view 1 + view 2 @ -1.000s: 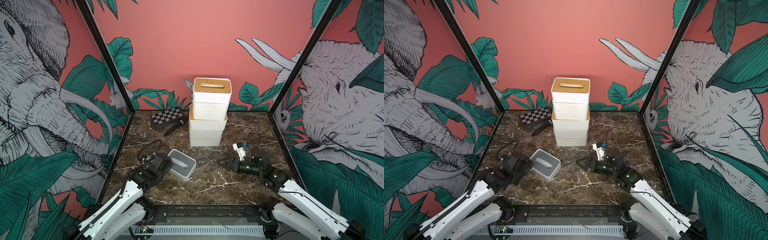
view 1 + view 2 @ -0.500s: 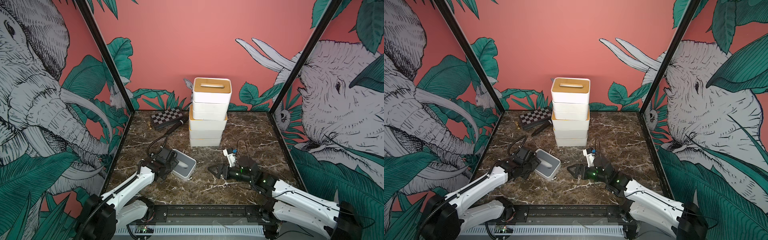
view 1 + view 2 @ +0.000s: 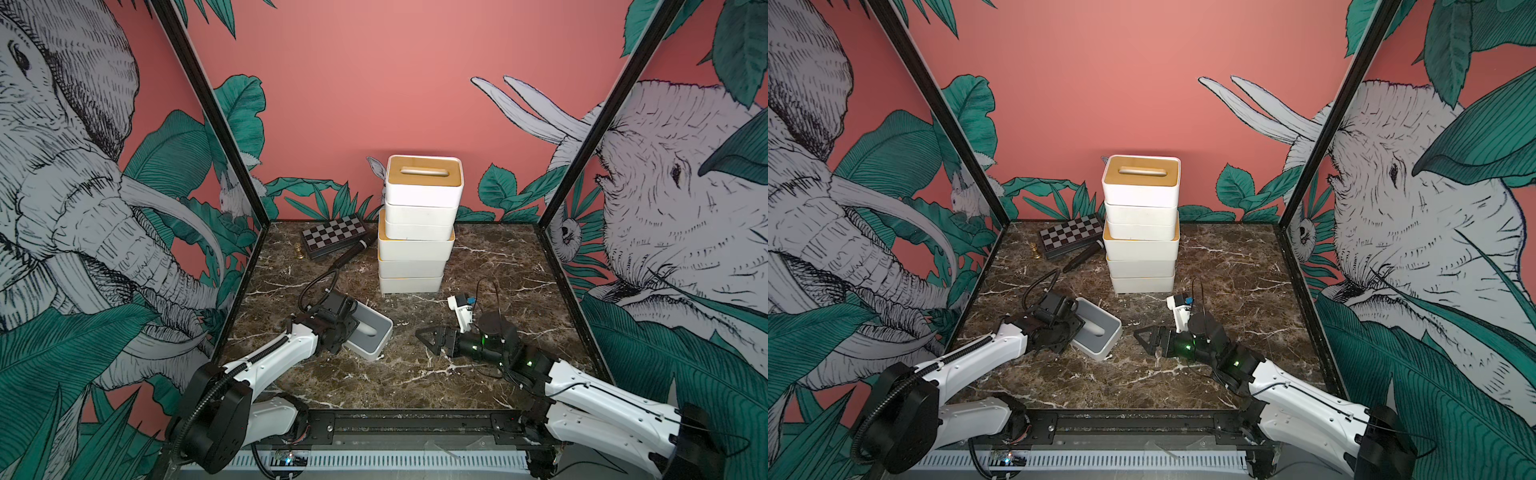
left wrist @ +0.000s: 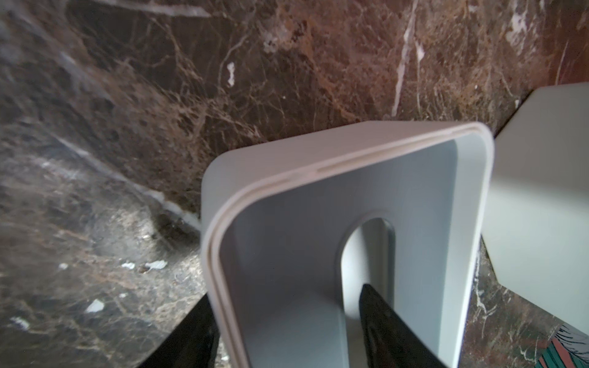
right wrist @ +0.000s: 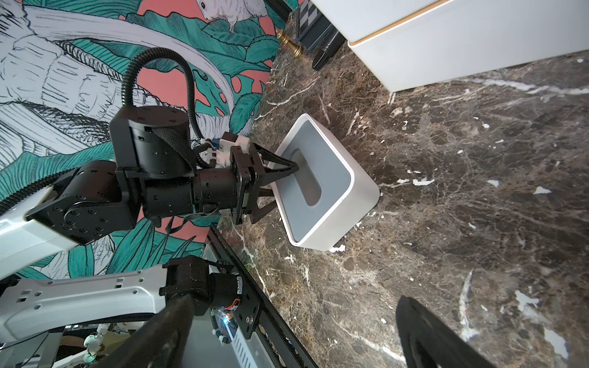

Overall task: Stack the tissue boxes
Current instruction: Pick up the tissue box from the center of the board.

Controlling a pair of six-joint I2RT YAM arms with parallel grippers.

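Note:
A stack of several white tissue boxes (image 3: 415, 237) (image 3: 1142, 237) stands at the back middle, its top box (image 3: 424, 176) showing a bamboo lid. A small white tissue box with a grey slotted lid (image 3: 374, 338) (image 3: 1100, 336) (image 5: 322, 188) lies apart at the front left. My left gripper (image 3: 353, 332) (image 3: 1077, 328) (image 4: 283, 296) is closing on its near end. One finger (image 4: 379, 318) sits in the slot and one against the outer wall. My right gripper (image 3: 424, 336) (image 3: 1142, 336) (image 5: 296, 299) hangs open over bare marble, right of that box.
A checkered case (image 3: 334, 235), a black pen-like stick (image 3: 353, 253) and a small gold chess piece (image 3: 298, 250) lie left of the stack. Patterned walls close in the left, right and back. A black rail (image 3: 395, 428) runs along the front edge.
My left arm has reached forward to the grey-lidded box and its jaws have narrowed round the box's end. My right arm has swung left and lower with its jaws still wide.

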